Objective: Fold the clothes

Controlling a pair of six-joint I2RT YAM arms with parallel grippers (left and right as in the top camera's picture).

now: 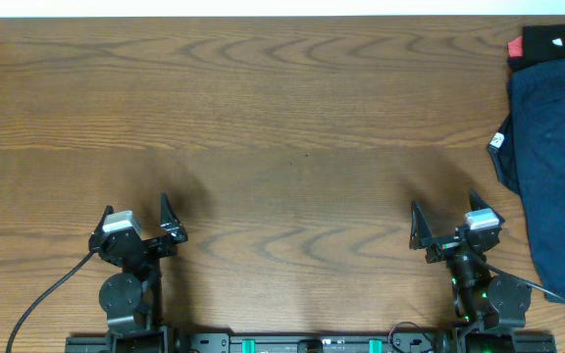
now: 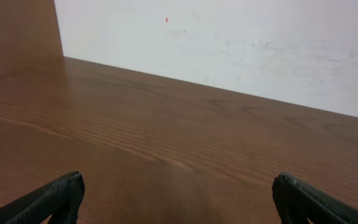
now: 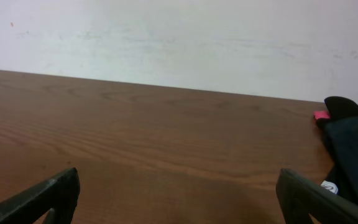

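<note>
Navy-blue cloth is heaped along the right edge of the worktop (image 1: 282,118). These are the clothes (image 1: 557,147), with a small white label (image 1: 498,141) showing at their inner edge and a black and red piece (image 1: 547,44) tucked at the far right corner. Nothing is folded yet. Both arms sit by the near edge: the left gripper (image 1: 135,208) has its jaws spread wide over bare wood, well apart from the pile. The right gripper (image 1: 443,204) is just as wide and empty, near the cloth but not touching it. To my eye the job in hand is fetching one garment. I would have the right arm pinch only the top layer at an edge and drag it to the middle. The left arm could then help spread it flat before any crease is made.
</note>
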